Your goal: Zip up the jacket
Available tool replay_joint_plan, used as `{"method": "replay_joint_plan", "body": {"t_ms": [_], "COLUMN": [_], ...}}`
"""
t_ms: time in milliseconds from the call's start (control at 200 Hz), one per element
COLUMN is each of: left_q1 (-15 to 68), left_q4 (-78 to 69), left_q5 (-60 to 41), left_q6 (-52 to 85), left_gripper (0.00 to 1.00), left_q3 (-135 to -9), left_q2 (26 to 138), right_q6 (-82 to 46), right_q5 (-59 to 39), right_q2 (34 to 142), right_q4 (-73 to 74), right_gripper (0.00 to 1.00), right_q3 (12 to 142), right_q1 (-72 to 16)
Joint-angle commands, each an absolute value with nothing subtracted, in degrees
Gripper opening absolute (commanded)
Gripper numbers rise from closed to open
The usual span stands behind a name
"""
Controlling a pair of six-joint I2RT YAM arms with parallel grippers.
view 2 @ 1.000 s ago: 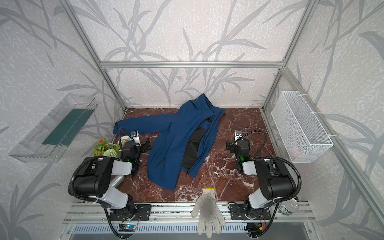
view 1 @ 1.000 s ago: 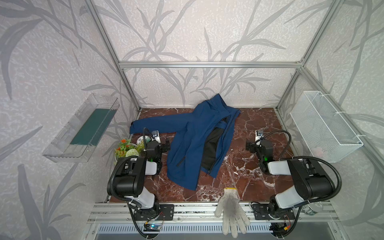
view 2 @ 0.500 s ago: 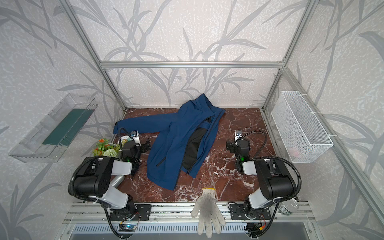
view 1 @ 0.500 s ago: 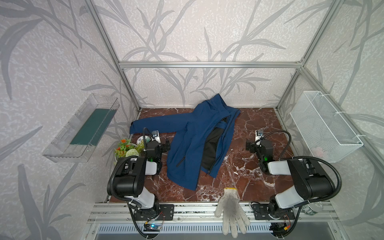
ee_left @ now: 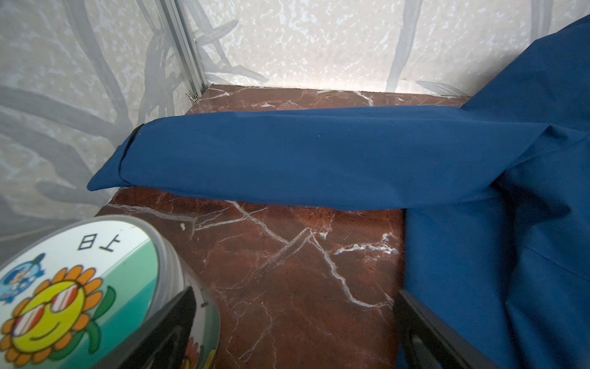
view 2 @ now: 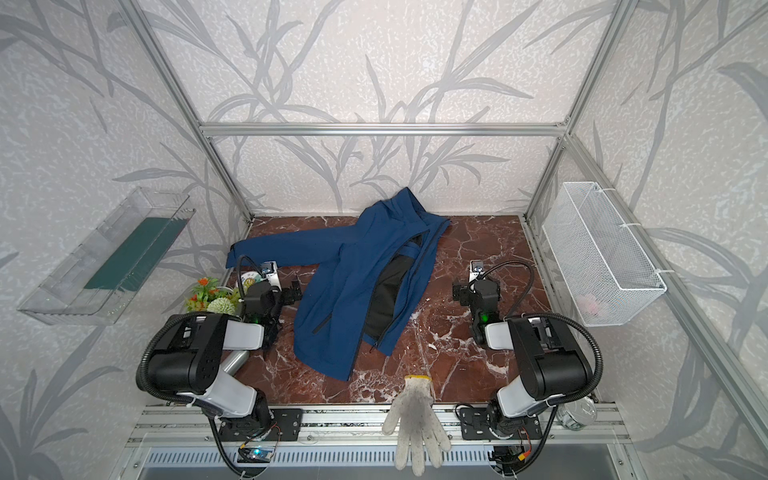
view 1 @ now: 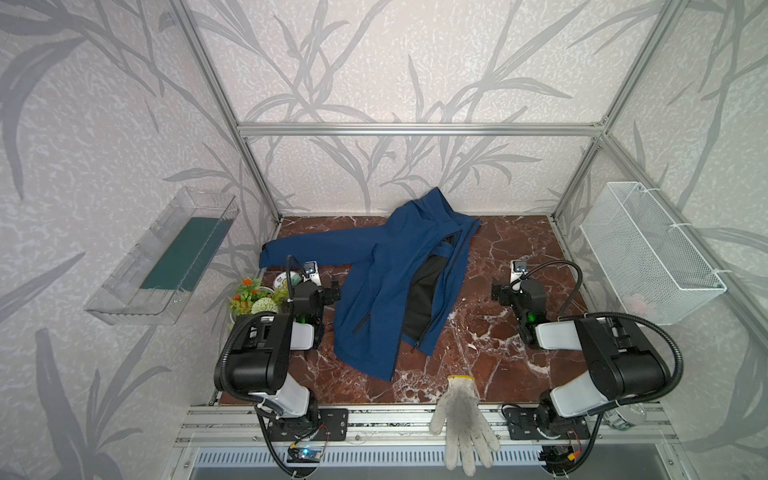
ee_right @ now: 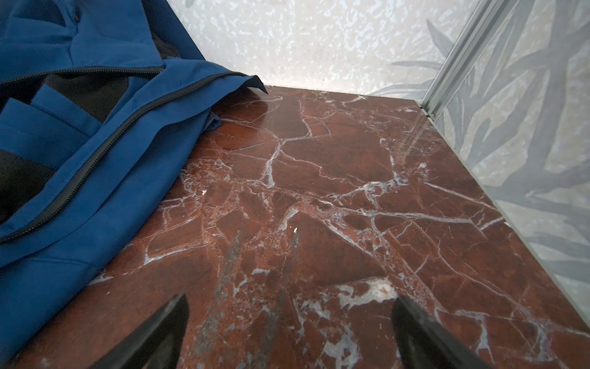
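The navy-blue jacket [view 1: 374, 291] [view 2: 340, 286] lies on the marble table [view 1: 511, 237], its front open with the black lining [view 1: 422, 299] showing. One sleeve [ee_left: 287, 153] stretches toward the left wall. The black front zipper [ee_right: 105, 153] runs unjoined along the flap edge. My left gripper [view 1: 330, 291] [ee_left: 293, 297] sits low just left of the jacket body, open, with only bare marble between its fingers. My right gripper [view 1: 498, 293] [ee_right: 290, 298] is open and empty over bare marble, well right of the jacket [ee_right: 79, 198].
A grey-white work glove [view 1: 461, 415] hangs over the table's front edge. A round tin with a sunflower picture [ee_left: 64, 287] and artificial flowers [view 1: 253, 297] stand beside my left gripper. A wire basket [view 1: 648, 253] hangs on the right wall, a clear tray [view 1: 166, 253] on the left.
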State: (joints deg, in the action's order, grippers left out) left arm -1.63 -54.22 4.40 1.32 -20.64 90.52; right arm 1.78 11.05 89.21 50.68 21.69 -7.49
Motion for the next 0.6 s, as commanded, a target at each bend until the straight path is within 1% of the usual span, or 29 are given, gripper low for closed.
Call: {"method": "replay_joint_plan", "body": {"t_ms": [0, 210, 255, 290, 325, 380, 410, 465, 595], "left_q1": [-1.8, -1.0, 0.5, 1.4, 1.8, 2.0, 2.1, 2.4, 4.7], "left_q4": [-54.1, -53.6, -49.6, -43.6, -37.6, -28.3, -21.9, -11.2, 5.7], "left_q5": [4.9, 6.4, 9.9, 12.7, 14.5, 15.2, 14.6, 12.4, 12.4], "left_q6": [1.7, 0.8, 0.2, 0.1, 0.2, 1.8, 2.7, 2.9, 7.2], "left_gripper": [0.99, 0.99, 0.99, 0.99, 0.99, 0.99, 0.99, 0.98, 0.97], "left_q3": [-21.6, -21.8, -23.1, -25.0, -27.2, -31.3, -33.8, -38.7, -45.4], "left_q2": [89.8, 88.8, 86.1, 83.1, 80.3, 76.5, 74.8, 72.8, 69.3], "right_q6": [2.0, 2.8, 4.1, 5.2, 6.0, 5.8, 3.9, -1.7, -13.1], "right_q5": [11.8, 11.3, 11.5, 13.7, 15.9, 18.3, 19.0, 20.9, 23.2], "right_q2": [88.5, 88.0, 86.5, 83.8, 80.1, 73.5, 70.3, 66.3, 58.8], "right_q4": [50.9, 52.4, 55.2, 53.5, 48.5, 32.4, 22.9, 9.9, -9.7], "right_gripper": [0.99, 0.99, 0.99, 0.99, 0.99, 0.99, 0.99, 0.99, 0.99], "right_q3": [22.1, 21.2, 20.0, 19.7, 20.6, 24.2, 26.9, 30.9, 36.4], "right_q1": [-7.3, -7.5, -8.3, -9.9, -11.6, -14.6, -15.9, -18.1, -24.4]}}
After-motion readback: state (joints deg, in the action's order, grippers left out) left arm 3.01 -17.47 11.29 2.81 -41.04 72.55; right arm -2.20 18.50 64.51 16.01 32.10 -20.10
